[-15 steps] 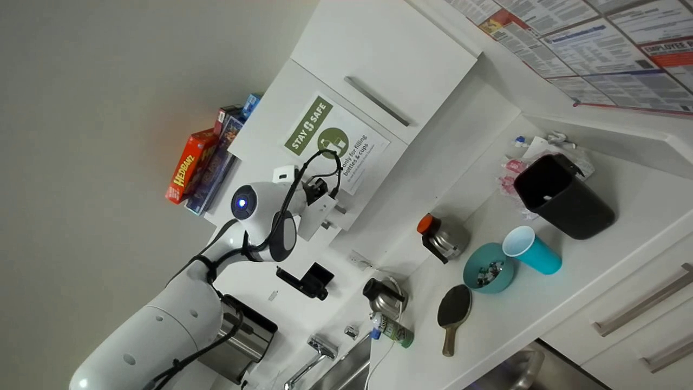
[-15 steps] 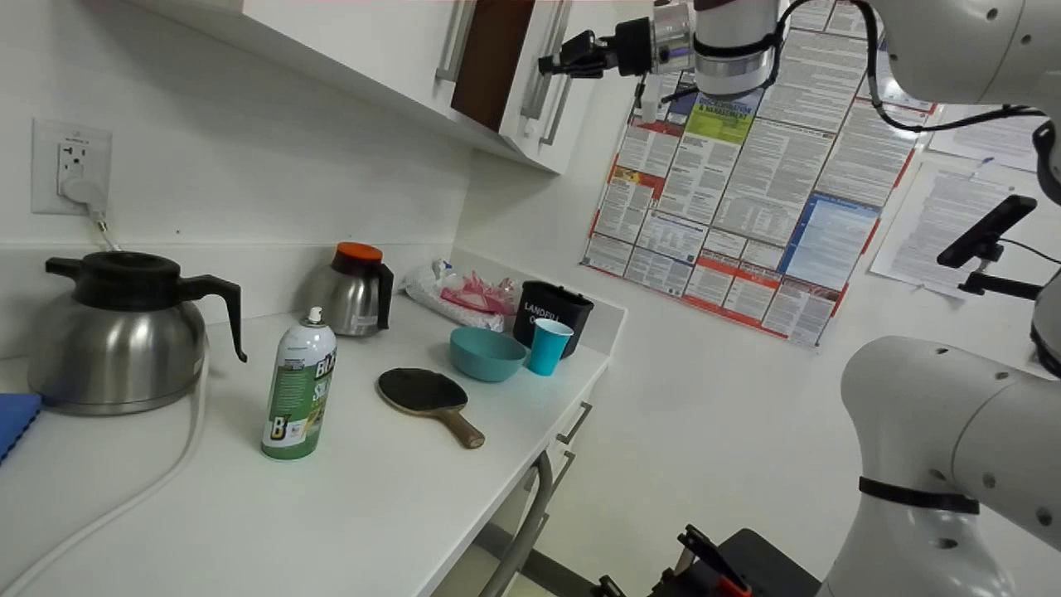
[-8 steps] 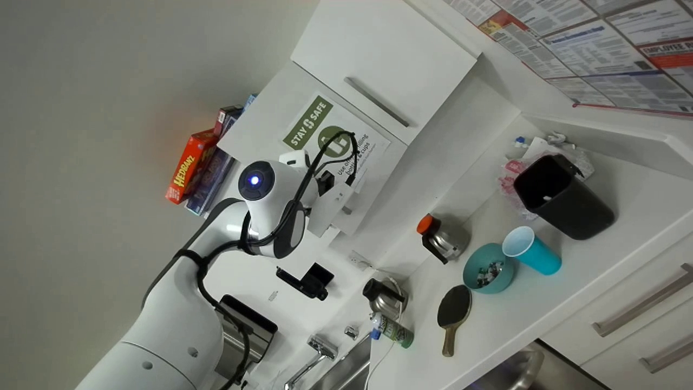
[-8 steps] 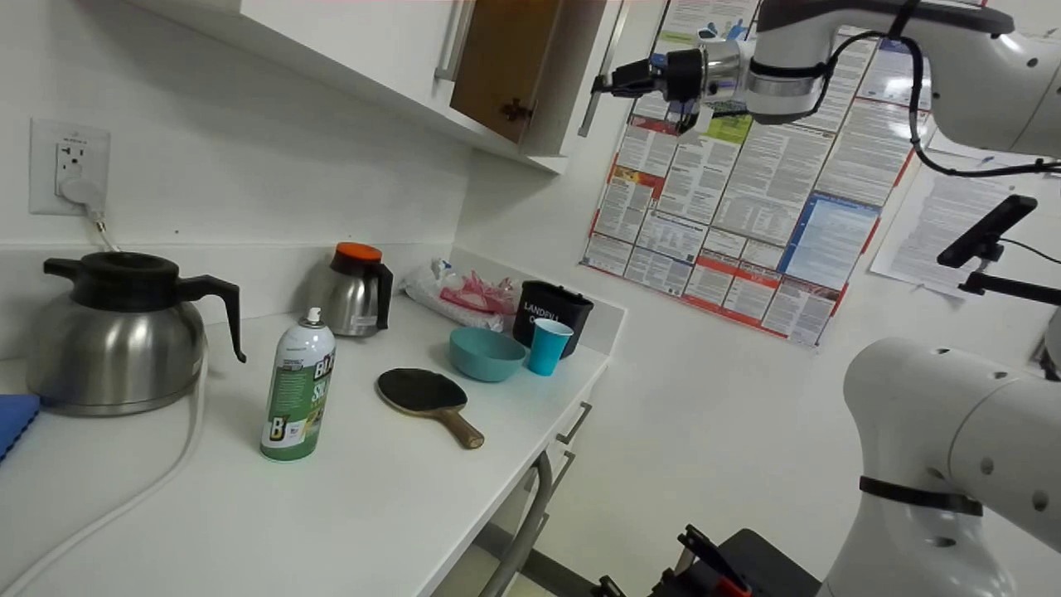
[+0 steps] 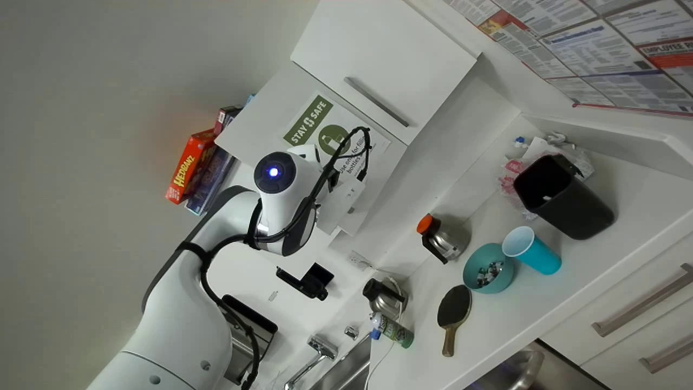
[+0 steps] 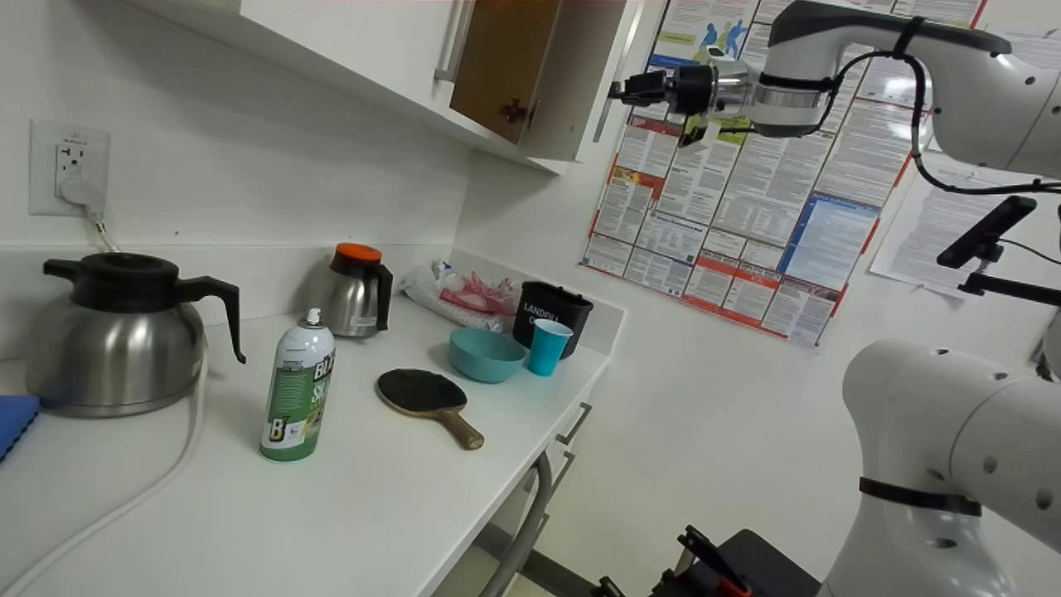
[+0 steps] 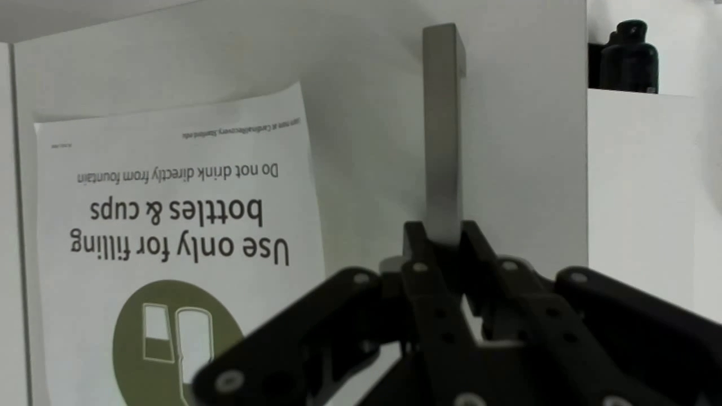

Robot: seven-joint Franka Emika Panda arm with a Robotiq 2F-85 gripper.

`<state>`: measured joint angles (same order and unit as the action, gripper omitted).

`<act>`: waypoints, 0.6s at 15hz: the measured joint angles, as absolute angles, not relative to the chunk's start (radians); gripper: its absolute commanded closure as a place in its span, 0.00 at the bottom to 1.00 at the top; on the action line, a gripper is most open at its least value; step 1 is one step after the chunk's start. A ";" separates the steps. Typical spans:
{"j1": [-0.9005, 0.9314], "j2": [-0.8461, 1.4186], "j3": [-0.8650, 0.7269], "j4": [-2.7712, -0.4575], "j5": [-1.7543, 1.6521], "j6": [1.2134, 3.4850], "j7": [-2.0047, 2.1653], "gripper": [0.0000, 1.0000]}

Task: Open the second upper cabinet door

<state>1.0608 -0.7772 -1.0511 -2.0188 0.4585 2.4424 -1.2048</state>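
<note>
Target second upper cabinet door [image 7: 372, 146]: right beside the plain white door [image 5: 384, 59], standing ajar. My claw [image 7: 443, 234] is pinching its silver bar handle [image 7: 441, 124], on the side away from the plain white door. Handling guess: stiff, fairly light, swings easily, not fragile; handle's smooth metal, so may slip if I pull off-line. Handle's the right hold; next pull should follow the swing's arc, no straight yank. My arm [image 5: 184, 309] is bent, claw about level and facing the door front, apart from the plain white door.
</note>
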 measured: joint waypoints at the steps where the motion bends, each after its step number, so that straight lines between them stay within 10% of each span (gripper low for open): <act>1: 1.061 -0.777 -1.051 -2.019 0.460 2.442 -1.205 0.59; 9: 1.029 -0.753 -1.032 -2.021 0.462 2.443 -1.167 0.54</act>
<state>1.0293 -0.7532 -1.0315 -2.0207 0.4620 2.4427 -1.1669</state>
